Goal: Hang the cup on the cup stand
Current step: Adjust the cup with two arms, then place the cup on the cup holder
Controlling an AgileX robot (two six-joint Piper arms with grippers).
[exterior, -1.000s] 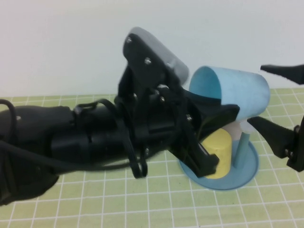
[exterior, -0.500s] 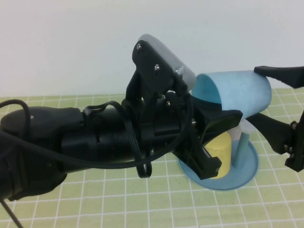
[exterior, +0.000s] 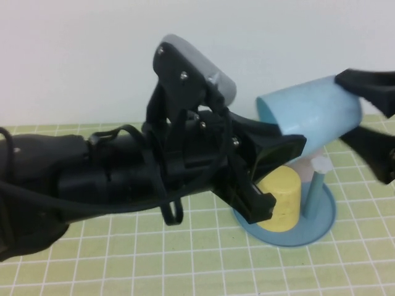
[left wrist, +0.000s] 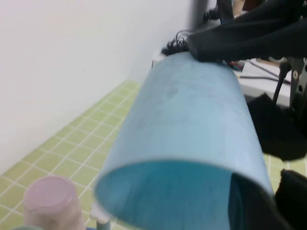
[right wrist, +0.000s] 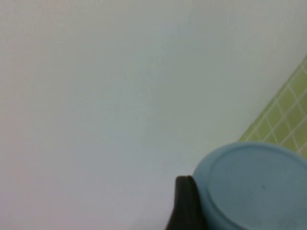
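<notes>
Desk (exterior: 123, 259): a lime-green mat ruled with a white grid. Behind it stands a plain white wall (exterior: 92, 49).

Cup stand (exterior: 321, 222): it stands on the desk to my right of centre, a round blue dish with an upright teal peg (exterior: 311, 197) topped by a white flower knob (exterior: 320, 165). A yellow cup (exterior: 281, 197) sits upside down in the dish.

Cup (exterior: 311, 114): light blue, lying on its side in the air above the stand, mouth toward my left arm.

Left jaws (exterior: 285, 176): at the cup's mouth, just above the yellow cup. I cannot tell whether they are open or gripping the rim.

Right jaws (exterior: 341, 106): partly closed, gripping the cup's base end. The upper one touches the cup wall and the lower one touches its underside.
</notes>
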